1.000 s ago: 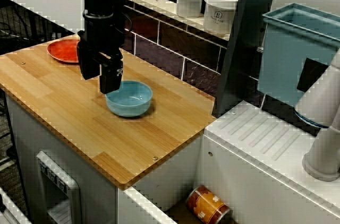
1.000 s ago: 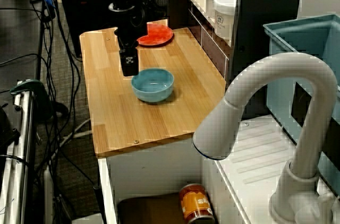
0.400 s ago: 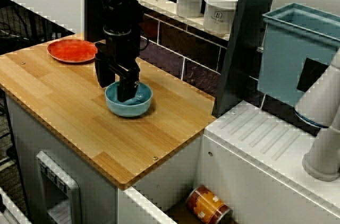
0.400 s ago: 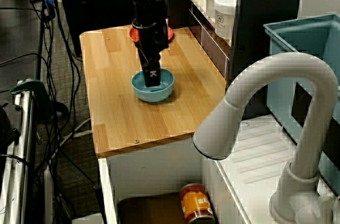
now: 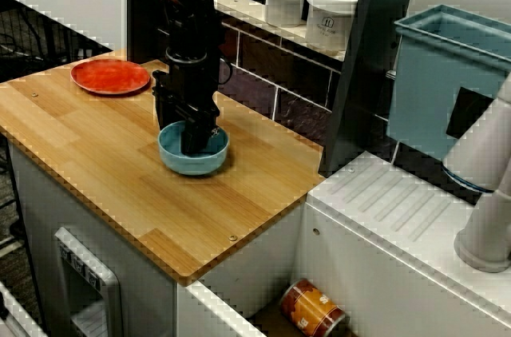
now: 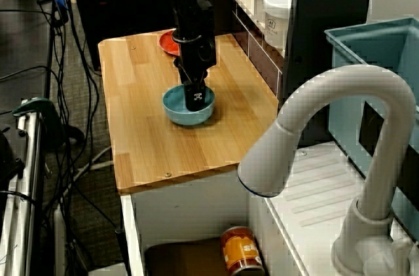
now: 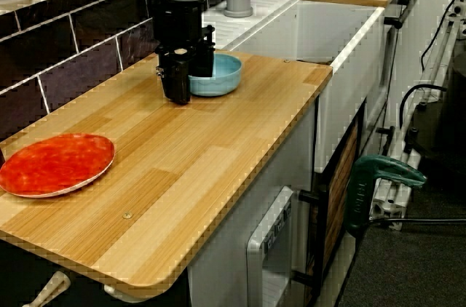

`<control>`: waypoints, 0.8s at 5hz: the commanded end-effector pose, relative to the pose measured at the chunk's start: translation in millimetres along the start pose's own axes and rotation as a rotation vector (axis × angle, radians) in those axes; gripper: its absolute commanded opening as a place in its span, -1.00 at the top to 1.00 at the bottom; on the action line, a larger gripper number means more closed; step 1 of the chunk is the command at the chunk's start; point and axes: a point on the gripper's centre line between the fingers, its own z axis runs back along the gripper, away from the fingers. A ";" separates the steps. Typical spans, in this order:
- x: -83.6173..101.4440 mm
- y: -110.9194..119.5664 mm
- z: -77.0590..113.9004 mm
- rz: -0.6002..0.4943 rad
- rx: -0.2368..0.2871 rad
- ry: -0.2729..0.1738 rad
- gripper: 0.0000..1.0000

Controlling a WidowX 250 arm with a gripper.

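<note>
Left to right on the wooden surface, I see a red plate at the far corner, then the end effector low at the blue bowl, which sits mid-surface near the tiled wall, well apart from the plate. In the low view along that wall the fingers look to straddle the bowl's rim, one outside and one inside, but I cannot tell whether they pinch it or merely stand apart. I judge the bowl light, rigid, glazed and slippery, liable to chip — the thin rim is the one place to take hold.
</note>
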 end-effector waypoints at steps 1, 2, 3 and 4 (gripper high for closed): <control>-5.3 19.3 21.2 -0.035 0.017 -0.036 1.00; -13.6 26.1 32.5 -0.051 0.014 -0.041 1.00; -24.2 35.6 51.7 -0.059 0.020 -0.076 1.00; -31.5 49.8 67.2 -0.058 -0.001 -0.081 1.00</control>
